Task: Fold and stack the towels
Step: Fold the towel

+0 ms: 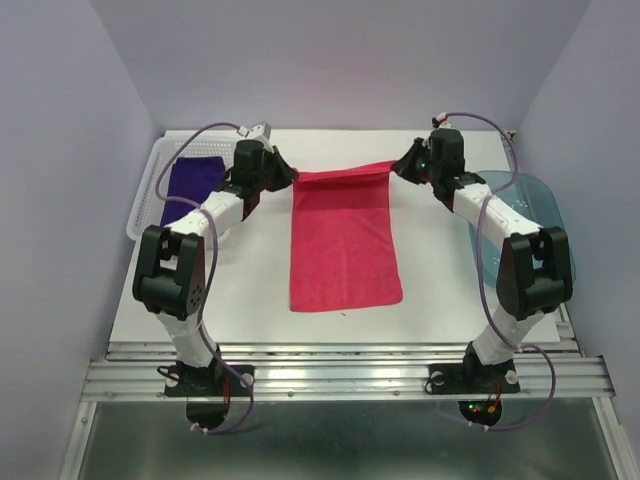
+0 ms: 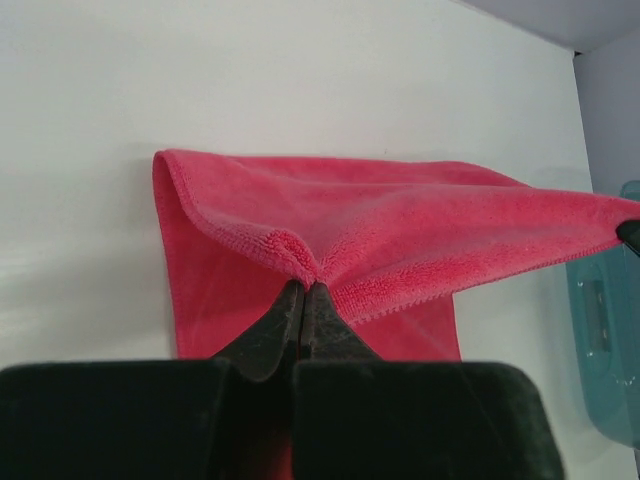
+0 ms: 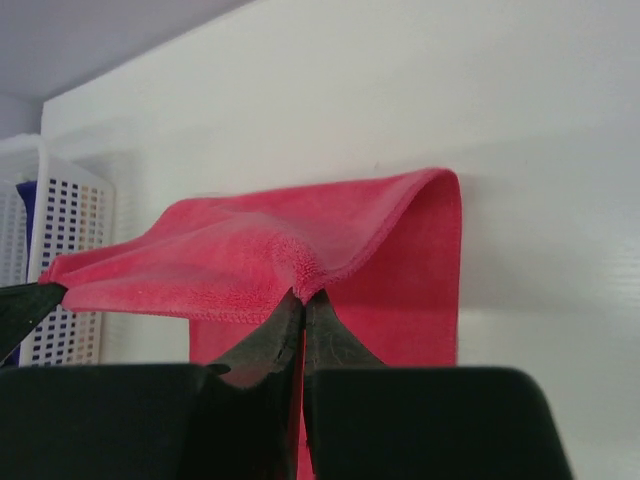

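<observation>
The pink-red towel (image 1: pixel 343 240) lies lengthwise in the middle of the table, its far edge lifted and stretched between both grippers. My left gripper (image 1: pixel 294 178) is shut on its far left corner; the left wrist view shows the pinched towel (image 2: pixel 400 225) at my fingertips (image 2: pixel 304 290). My right gripper (image 1: pixel 398 166) is shut on the far right corner; the right wrist view shows the towel (image 3: pixel 250 255) above the table. The dark purple towel (image 1: pixel 192 178) lies in the white plastic basket (image 1: pixel 146 200) at the far left. The orange towel is not in view.
The teal translucent tub (image 1: pixel 527 205) stands at the right edge of the table, behind my right arm, and shows in the left wrist view (image 2: pixel 605 320). The basket's perforated wall (image 3: pixel 70 220) shows in the right wrist view.
</observation>
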Motion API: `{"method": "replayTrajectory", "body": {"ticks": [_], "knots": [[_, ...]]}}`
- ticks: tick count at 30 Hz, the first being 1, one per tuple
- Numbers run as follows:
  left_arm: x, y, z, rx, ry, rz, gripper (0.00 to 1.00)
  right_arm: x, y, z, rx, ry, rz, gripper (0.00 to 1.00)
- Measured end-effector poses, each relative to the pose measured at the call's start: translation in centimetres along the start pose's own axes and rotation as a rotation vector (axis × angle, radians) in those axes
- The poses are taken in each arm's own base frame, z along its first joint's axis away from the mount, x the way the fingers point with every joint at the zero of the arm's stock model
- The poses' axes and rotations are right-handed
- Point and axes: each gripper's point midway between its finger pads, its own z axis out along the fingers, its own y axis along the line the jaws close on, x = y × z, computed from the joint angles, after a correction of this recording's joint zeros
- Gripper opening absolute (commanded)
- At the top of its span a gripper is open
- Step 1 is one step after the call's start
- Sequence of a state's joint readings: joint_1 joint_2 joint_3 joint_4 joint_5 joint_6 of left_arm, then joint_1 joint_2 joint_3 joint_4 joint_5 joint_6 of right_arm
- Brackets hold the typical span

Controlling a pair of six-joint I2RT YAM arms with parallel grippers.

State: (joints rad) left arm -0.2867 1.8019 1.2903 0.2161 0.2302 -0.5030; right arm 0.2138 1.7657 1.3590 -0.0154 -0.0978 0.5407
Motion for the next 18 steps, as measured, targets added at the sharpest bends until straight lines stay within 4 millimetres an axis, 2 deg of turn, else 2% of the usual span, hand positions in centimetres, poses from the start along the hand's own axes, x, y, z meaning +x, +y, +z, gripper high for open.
{"method": "replayTrajectory", "body": {"ticks": [2, 9, 15, 18], "knots": [[1.2, 0.1, -1.5, 0.004, 0.007, -0.016, 0.00, 1.5, -0.1, -1.2, -0.007, 0.031, 0.019, 0.01], [3.6, -1.1, -5.1, 0.043, -0.008, -0.039, 0.00, 6.8, -0.6, -4.7, 0.006, 0.122, 0.059, 0.01], [7.7, -1.2, -8.0, 0.034, 0.014, -0.063, 0.00, 9.2, -0.1, -7.6, 0.003, 0.156, 0.068, 0.01], [9.1, -1.4, -8.9, 0.033, 0.021, -0.073, 0.00, 10.1, 0.4, -9.1, -0.005, 0.160, 0.062, 0.01]]}}
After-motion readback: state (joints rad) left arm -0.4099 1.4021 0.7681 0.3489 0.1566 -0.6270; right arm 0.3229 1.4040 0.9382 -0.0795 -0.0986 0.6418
